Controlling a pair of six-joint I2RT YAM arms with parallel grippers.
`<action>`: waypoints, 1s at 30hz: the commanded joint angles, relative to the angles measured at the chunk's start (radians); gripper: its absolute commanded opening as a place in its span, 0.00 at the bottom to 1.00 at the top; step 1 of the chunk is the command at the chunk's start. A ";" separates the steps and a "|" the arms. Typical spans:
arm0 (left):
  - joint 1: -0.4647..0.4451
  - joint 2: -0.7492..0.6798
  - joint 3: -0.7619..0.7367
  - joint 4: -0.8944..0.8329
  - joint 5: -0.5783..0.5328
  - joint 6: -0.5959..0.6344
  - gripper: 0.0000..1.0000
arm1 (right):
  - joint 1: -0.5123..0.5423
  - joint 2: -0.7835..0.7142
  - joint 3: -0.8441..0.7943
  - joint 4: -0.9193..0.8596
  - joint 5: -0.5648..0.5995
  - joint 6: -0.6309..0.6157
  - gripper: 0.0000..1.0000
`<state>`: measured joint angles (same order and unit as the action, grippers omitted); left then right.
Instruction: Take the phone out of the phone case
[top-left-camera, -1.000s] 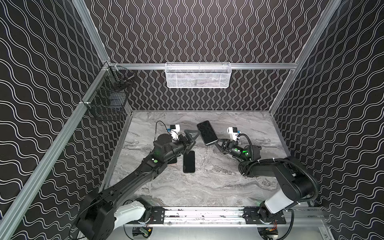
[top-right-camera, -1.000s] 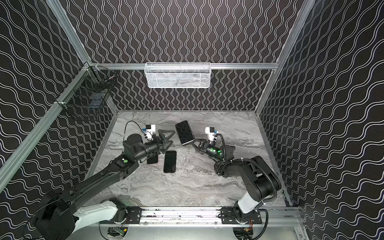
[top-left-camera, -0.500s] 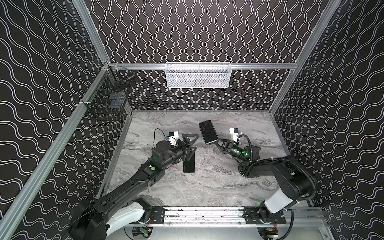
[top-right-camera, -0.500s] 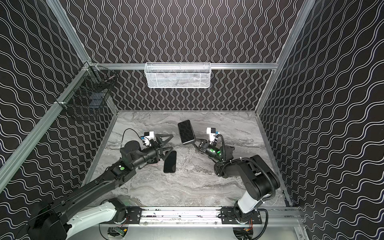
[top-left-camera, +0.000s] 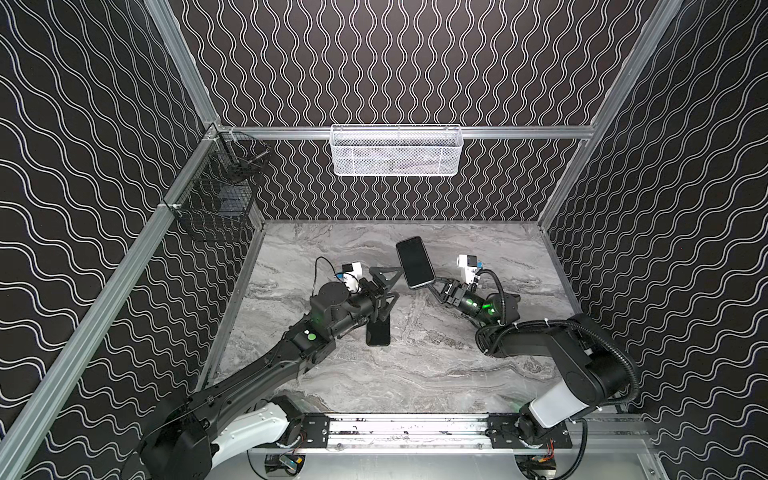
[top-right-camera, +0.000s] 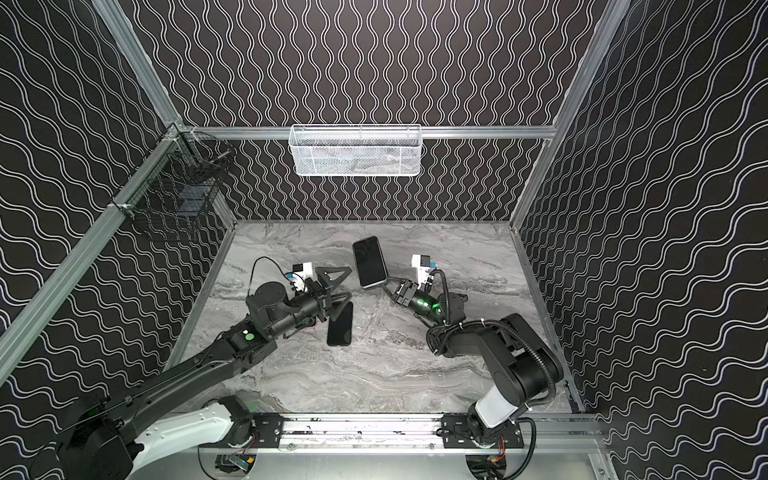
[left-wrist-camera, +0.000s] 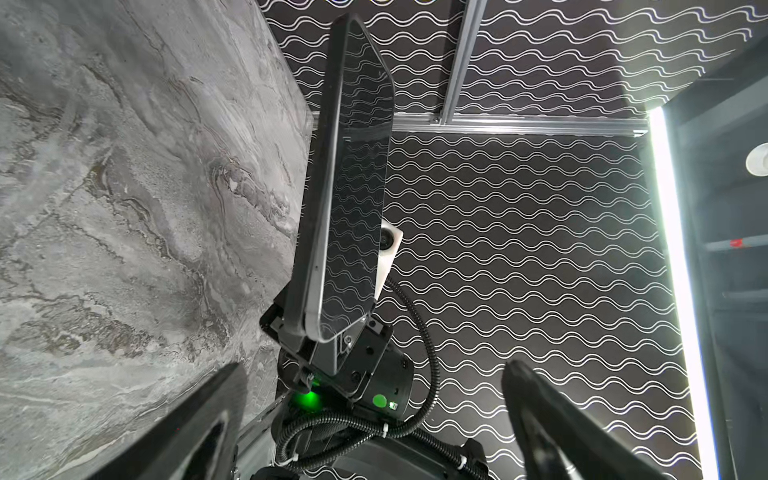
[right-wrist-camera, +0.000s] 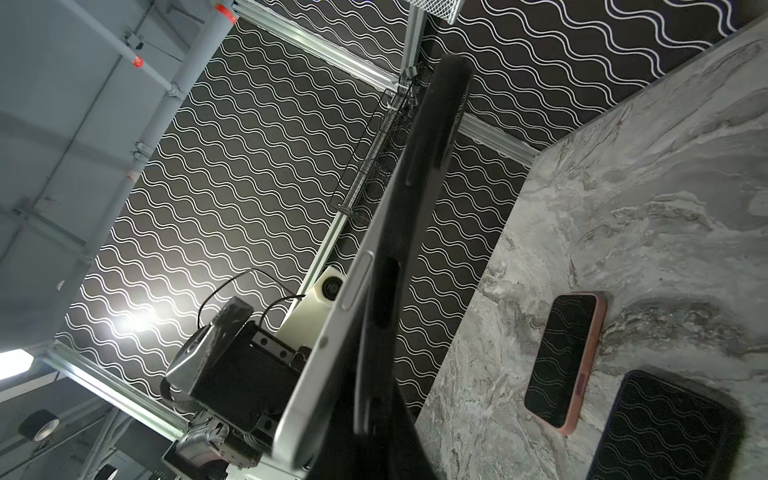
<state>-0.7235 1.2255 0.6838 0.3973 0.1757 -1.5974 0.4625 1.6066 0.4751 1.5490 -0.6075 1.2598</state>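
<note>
Nudging my empty, wide-spread left pincer closer to the phone my right pincer clamps aloft, ready to strip its phone case.

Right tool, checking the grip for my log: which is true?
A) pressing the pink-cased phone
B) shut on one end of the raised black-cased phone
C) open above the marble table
B: the right tool grips one end of the raised black-cased phone, its jaws closed on it.

Top views: even overhead light, sharp, soft shadows on table. Left wrist: light strip blown out; left gripper fingers defocused. Right wrist: glare on wall; phone case blurred; edges bend.
</note>
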 joint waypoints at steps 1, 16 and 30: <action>-0.012 0.027 0.017 0.088 -0.013 -0.025 0.99 | 0.002 -0.002 0.002 0.062 0.014 -0.015 0.11; -0.025 0.153 0.054 0.186 0.008 -0.069 0.99 | 0.010 0.015 -0.007 0.092 0.020 -0.004 0.11; -0.025 0.204 0.063 0.244 -0.003 -0.090 0.99 | 0.011 0.020 -0.033 0.110 0.016 -0.003 0.11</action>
<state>-0.7471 1.4277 0.7380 0.5663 0.1638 -1.6756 0.4667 1.6272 0.4450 1.5490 -0.5365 1.2564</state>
